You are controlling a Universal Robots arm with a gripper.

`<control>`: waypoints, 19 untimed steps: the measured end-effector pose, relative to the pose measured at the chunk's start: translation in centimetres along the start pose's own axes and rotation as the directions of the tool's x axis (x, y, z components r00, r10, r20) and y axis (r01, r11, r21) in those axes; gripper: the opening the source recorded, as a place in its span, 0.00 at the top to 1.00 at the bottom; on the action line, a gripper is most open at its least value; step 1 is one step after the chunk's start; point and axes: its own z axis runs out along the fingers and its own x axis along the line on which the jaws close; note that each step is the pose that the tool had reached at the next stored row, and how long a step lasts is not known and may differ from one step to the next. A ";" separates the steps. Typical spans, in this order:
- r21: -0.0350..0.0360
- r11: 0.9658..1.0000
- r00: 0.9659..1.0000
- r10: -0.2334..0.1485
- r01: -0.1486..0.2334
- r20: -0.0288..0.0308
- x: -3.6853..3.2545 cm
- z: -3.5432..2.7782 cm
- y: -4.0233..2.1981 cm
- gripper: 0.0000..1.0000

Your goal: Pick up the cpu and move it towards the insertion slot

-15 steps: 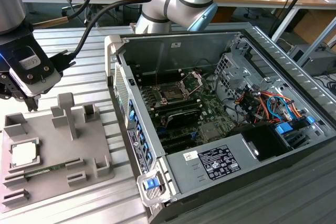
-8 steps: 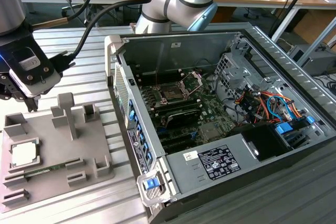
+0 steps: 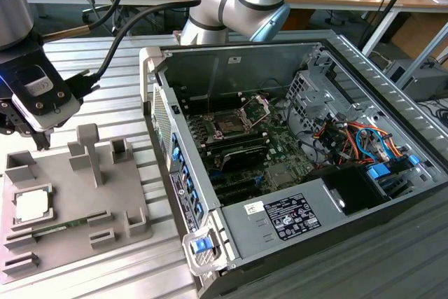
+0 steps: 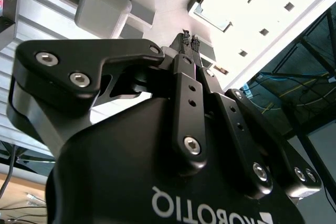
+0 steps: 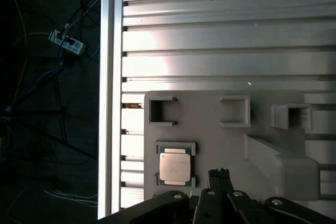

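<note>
The cpu (image 3: 32,205) lies flat in a square holder on the grey fixture plate (image 3: 70,194) at the exterior view's left, its silvery top facing up. My gripper (image 3: 40,139) hangs above the plate's far edge, behind the cpu and clear of it. In the first wrist view the cpu (image 5: 175,166) sits just beside my gripper (image 5: 219,174), whose fingertips are closed together with nothing between them. The second wrist view shows the same shut gripper (image 4: 188,40) over the plate. The insertion slot (image 3: 231,124) sits on the motherboard inside the open computer case, its metal bracket raised.
The open computer case (image 3: 280,201) lies at the exterior view's right, its near wall between plate and motherboard. Grey posts (image 3: 89,152) and brackets rise from the fixture plate. A thin green memory stick (image 3: 59,227) lies near the plate's front. Drive cables (image 3: 364,141) fill the case's right.
</note>
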 end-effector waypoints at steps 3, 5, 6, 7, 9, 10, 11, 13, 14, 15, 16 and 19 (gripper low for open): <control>0.000 1.000 1.000 0.000 0.000 0.000 0.03 0.07 0.00 0.89; 0.000 1.000 1.000 0.000 0.000 0.000 0.06 0.13 0.00 0.89; 0.000 1.000 1.000 0.000 0.000 0.000 0.07 0.15 0.00 0.89; 0.000 1.000 1.000 0.000 0.000 0.000 0.08 0.19 -0.01 0.89; 0.000 1.000 1.000 0.000 0.000 0.000 0.11 0.24 0.00 0.89; 0.000 1.000 1.000 0.000 0.000 0.000 0.11 0.26 -0.01 0.89; 0.000 1.000 1.000 0.000 0.000 0.000 0.12 0.29 -0.01 0.89; 0.000 1.000 1.000 0.000 0.000 0.000 0.14 0.33 -0.01 0.89; 0.000 1.000 1.000 0.000 0.000 0.000 0.15 0.37 -0.01 0.89; 0.000 1.000 1.000 0.000 0.000 0.000 0.15 0.39 -0.01 0.89; 0.000 1.000 1.000 0.000 0.000 0.000 0.16 0.40 -0.01 0.89; 0.000 1.000 1.000 0.000 0.000 0.000 0.18 0.47 -0.01 0.89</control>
